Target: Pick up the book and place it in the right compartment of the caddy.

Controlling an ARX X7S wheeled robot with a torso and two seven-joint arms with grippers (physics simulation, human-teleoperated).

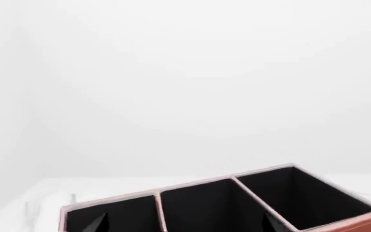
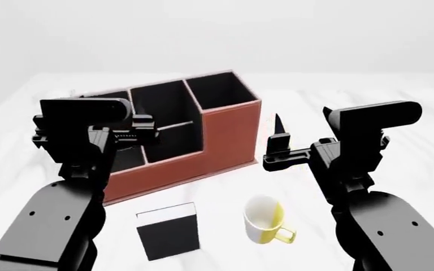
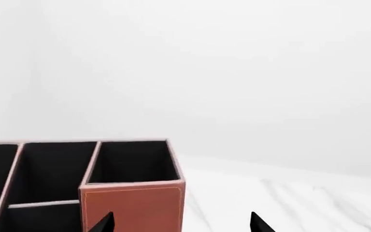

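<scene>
Both tools (image 2: 145, 132) (image 2: 277, 141) seemingly gape empty; upright matte-black book (image 2: 169, 231) stands before the leathery boxy caddy (image 2: 228, 132).

Head cam looks fwd/down over table (image 2: 398, 96); both wrist cams face level, sharing caddy (image 2: 225, 132).

- The caddy (image 2: 202, 141) stands on the table (image 2: 398, 90), angled, at the centre.
- The right compartment (image 2: 221, 90) sits at the caddy's far right end.
- The book (image 2: 169, 231) stands upright in front of the caddy, apart from it.
- The mug (image 2: 266, 220) stands just right of the book.
- Both arms hang above, the left gripper (image 2: 138, 132) over the caddy, the right gripper (image 2: 280, 144) just beside its right end.
</scene>
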